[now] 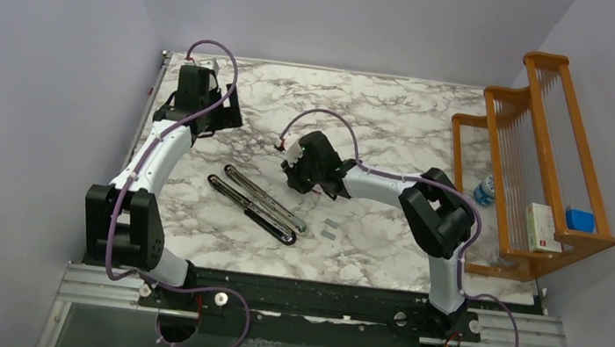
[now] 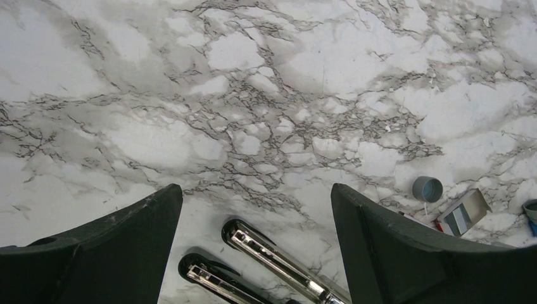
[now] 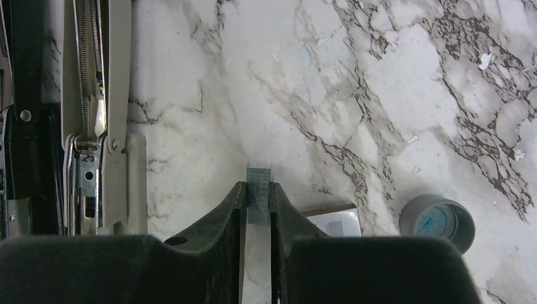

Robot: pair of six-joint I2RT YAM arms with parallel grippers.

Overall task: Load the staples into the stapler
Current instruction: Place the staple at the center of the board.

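My right gripper is shut on a short silvery-grey strip of staples, which sticks out past the fingertips just above the marble. Two staplers lie folded open to the left of that grip, their metal channels and springs showing. From above, the staplers lie side by side mid-table, one black and one grey-beige, with the right gripper just to their right. Two more grey strips of staples lie loose on the table. My left gripper hangs wide open above the staplers' ends, holding nothing; from above it is at the back left.
A small grey cap and a small open white box lie right of the right fingers. A wooden rack on the table's right edge holds a white-and-red box and a blue block. A blue-and-white cylinder stands beside it.
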